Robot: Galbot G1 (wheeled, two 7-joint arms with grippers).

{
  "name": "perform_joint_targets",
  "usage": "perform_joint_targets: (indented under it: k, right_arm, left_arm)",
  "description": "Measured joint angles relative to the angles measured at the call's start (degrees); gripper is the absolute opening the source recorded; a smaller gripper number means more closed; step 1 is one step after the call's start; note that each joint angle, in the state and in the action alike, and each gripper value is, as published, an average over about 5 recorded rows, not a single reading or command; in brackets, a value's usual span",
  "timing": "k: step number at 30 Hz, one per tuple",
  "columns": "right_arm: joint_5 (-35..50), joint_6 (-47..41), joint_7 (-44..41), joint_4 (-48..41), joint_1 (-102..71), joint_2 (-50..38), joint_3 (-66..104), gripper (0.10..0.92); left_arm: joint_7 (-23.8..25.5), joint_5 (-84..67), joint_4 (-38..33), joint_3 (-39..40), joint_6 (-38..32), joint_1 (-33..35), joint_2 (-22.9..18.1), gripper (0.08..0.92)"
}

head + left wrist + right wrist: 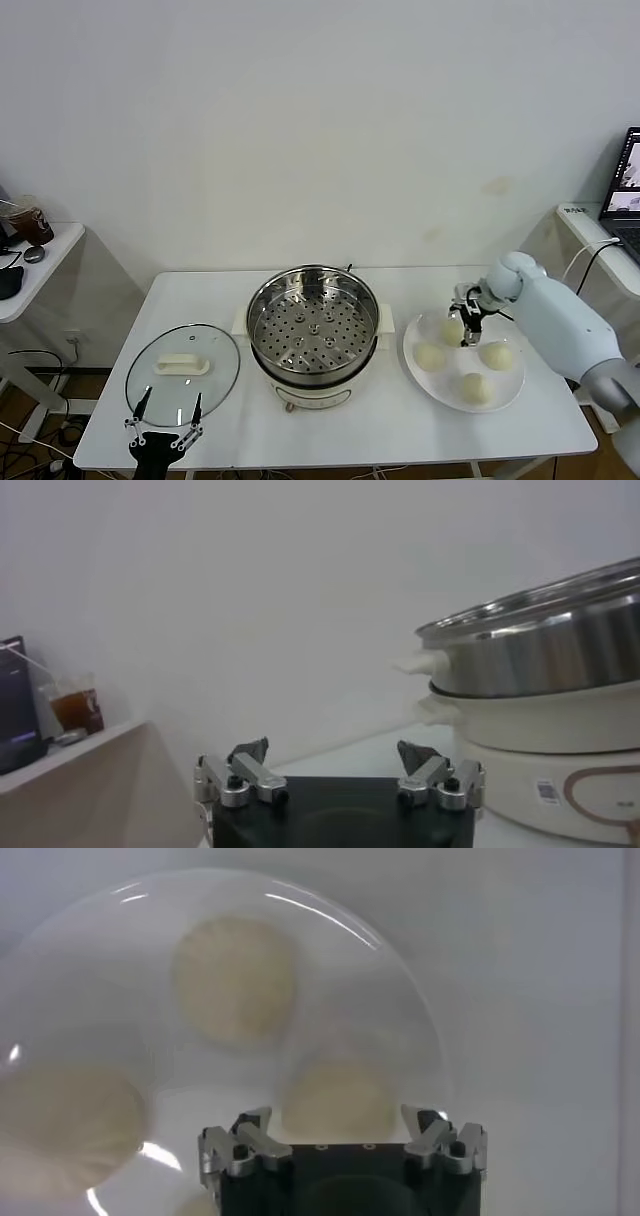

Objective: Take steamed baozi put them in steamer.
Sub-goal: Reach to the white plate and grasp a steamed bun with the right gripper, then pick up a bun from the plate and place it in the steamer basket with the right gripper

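Right end effector [466, 316] hangs wide open, holding nothing, over the far baozi [452, 330] on the white plate [512, 388] at the right of the table [400, 420]. Three more baozi [429, 357] lie on that plate. Left of it stands the steamer [313, 322]. Left end effector [165, 412], also wide open, waits at the near edge beside the glass lid [183, 368].

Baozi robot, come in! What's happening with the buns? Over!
Right gripper open, over the rear baozi on the plate. Left gripper open, idle by the glass lid. Steamer open. Nothing blocking.
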Motion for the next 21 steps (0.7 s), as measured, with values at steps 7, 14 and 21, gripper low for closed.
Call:
perform_joint_targets:
  k: [7, 14, 21]
  right_arm:
    - [-1.2, -0.4, 0.0, -0.7, 0.4, 0.6, -1.1, 0.698]
    - [-1.4, -0.6, 0.0, -0.6, 0.5, 0.1, -1.6, 0.596]
    - [-0.9, -0.6, -0.1, 0.4, 1.5, -0.8, -2.3, 0.494]
  left_arm:
    - [0.0, 0.1, 0.0, -0.1, -0.4, 0.1, -0.3, 0.823]
    - [-0.2, 0.1, -0.1, -0.6, -0.7, 0.6, -0.4, 0.823]
    - [-0.2, 0.1, -0.2, -0.9, -1.0, 0.9, -0.4, 0.823]
